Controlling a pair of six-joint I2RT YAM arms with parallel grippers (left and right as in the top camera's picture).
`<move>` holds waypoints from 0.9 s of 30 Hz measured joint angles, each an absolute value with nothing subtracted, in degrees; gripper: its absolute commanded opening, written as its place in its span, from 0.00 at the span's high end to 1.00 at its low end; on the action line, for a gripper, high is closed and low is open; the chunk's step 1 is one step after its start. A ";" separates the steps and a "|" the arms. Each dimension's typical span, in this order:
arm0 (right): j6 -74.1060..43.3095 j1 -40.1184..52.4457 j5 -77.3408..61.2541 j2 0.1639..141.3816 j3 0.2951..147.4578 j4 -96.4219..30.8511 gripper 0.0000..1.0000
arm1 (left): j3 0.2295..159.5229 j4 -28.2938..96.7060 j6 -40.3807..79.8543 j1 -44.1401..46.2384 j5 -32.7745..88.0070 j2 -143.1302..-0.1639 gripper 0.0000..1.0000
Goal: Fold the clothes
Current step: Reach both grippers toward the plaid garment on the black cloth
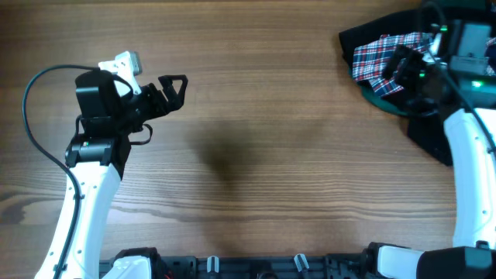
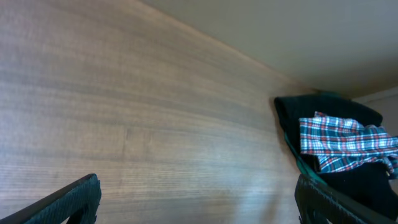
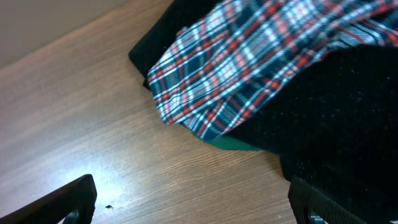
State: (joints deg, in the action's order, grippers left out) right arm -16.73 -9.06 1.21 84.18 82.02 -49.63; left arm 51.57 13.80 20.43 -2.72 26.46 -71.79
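Observation:
The clothes, a red, white and navy plaid garment (image 1: 377, 56), lie crumpled on a pile at the table's far right corner. The plaid (image 3: 249, 56) rests partly on a black garment (image 3: 339, 106). My right gripper (image 1: 399, 68) hovers over this pile, open and empty (image 3: 193, 208). Bare wood shows between its fingers (image 3: 65, 202), and the plaid's edge is just ahead. My left gripper (image 1: 172, 89) is open over bare table at the far left, well away from the clothes. In the left wrist view the plaid (image 2: 342, 144) is far off to the right, and that gripper (image 2: 199, 211) holds nothing.
A black garment (image 1: 431, 133) with small studs spreads beneath and to the right of the plaid. A strip of dark green fabric (image 1: 385, 99) peeks out under the pile (image 3: 231, 144). The wooden table (image 1: 256, 155) stretches between the arms.

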 measured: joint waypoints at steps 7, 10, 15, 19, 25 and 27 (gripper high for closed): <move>-14.83 -20.01 -8.84 87.22 83.15 -47.77 0.00 | 61.73 14.37 18.70 6.66 20.16 -74.87 0.00; -14.66 -22.00 -10.33 91.00 87.11 -47.29 0.00 | 66.32 14.92 18.11 13.37 15.62 -80.01 0.00; -14.41 -22.20 -10.96 96.01 89.71 -47.55 0.00 | 69.73 14.94 17.87 20.40 10.46 -87.42 0.00; -10.37 -19.59 -10.81 100.66 89.73 -47.75 0.00 | 69.76 10.96 17.87 23.33 8.58 -91.07 0.00; -9.85 -16.40 -13.85 101.69 90.15 -47.88 0.00 | 70.81 -7.03 22.26 30.28 9.10 -98.24 0.00; -10.02 -17.85 -16.01 101.65 91.48 -48.75 0.00 | 70.87 -11.73 25.87 32.05 11.46 -103.35 0.00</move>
State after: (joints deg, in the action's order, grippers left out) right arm -10.02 -17.85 -16.01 101.65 91.48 -48.75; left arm 70.87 -11.73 25.87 32.05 11.46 -103.35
